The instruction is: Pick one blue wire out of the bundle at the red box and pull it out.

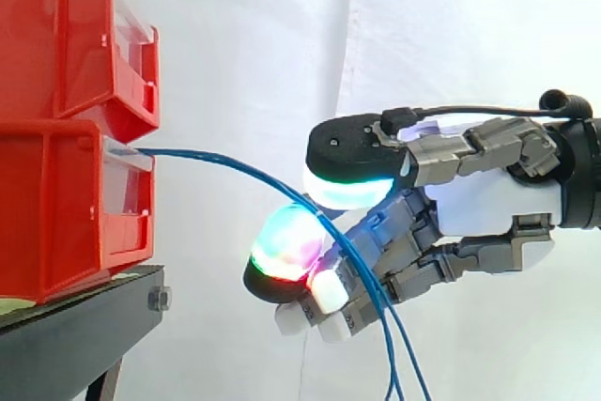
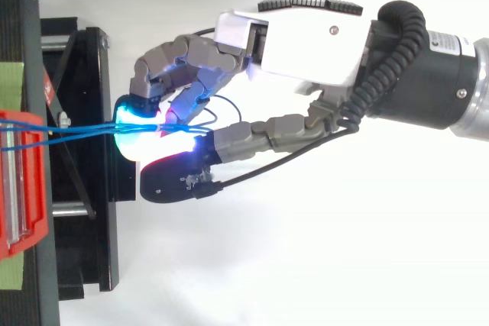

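I see the hand (image 1: 488,199) pinching thin blue wires (image 1: 192,155) between thumb and finger pads (image 1: 286,246); next, I reckon, a steady pull off the red plastic box (image 1: 56,204).

The blue wires (image 1: 216,162) cross the open gap beside red bins (image 1: 56,204).

Thin blue wires (image 1: 202,158) come out of the front of the lower red box (image 1: 56,204), slack and nearly level, then slope downward. They run between the glowing pads of the hand (image 1: 488,204), pinched there, and two strands hang loose below.
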`<move>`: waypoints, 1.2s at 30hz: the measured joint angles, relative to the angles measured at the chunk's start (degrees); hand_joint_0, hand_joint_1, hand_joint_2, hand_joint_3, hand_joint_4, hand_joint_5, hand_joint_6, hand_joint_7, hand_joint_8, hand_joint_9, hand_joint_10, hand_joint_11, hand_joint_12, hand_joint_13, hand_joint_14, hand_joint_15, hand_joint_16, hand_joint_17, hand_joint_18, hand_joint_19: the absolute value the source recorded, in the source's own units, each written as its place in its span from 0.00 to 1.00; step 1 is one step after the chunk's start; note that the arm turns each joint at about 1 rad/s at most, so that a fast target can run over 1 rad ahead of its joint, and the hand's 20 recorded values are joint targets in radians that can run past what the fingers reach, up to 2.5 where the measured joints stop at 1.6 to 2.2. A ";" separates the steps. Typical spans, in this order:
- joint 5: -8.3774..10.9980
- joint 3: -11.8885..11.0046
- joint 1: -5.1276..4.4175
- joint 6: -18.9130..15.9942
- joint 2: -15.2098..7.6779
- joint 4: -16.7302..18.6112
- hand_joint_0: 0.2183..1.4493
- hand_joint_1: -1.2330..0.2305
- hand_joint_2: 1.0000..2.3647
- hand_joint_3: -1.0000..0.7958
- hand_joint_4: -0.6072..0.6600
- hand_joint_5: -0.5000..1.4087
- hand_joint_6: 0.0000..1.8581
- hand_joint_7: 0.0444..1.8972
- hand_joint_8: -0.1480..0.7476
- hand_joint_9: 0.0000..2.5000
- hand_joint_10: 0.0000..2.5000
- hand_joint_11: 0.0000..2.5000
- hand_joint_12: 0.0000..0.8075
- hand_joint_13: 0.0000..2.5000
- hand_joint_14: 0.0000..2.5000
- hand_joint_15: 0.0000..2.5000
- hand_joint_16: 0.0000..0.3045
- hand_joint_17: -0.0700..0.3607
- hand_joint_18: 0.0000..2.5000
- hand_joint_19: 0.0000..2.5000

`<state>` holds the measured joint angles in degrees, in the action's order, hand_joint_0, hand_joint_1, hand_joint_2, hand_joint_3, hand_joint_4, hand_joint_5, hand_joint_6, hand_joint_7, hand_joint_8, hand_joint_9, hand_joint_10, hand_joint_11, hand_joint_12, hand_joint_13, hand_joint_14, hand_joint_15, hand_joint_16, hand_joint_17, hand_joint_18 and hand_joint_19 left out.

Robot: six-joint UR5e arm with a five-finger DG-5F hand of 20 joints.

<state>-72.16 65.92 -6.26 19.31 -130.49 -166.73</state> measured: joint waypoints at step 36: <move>0.06 0.00 1.49 2.94 0.05 -0.01 0.32 0.37 0.01 0.51 0.71 0.22 0.31 0.58 0.49 0.37 0.01 0.17 0.50 0.22 0.00 0.12 0.23 0.52 0.16 0.18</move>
<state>-72.09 65.92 -4.77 22.25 -130.44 -166.73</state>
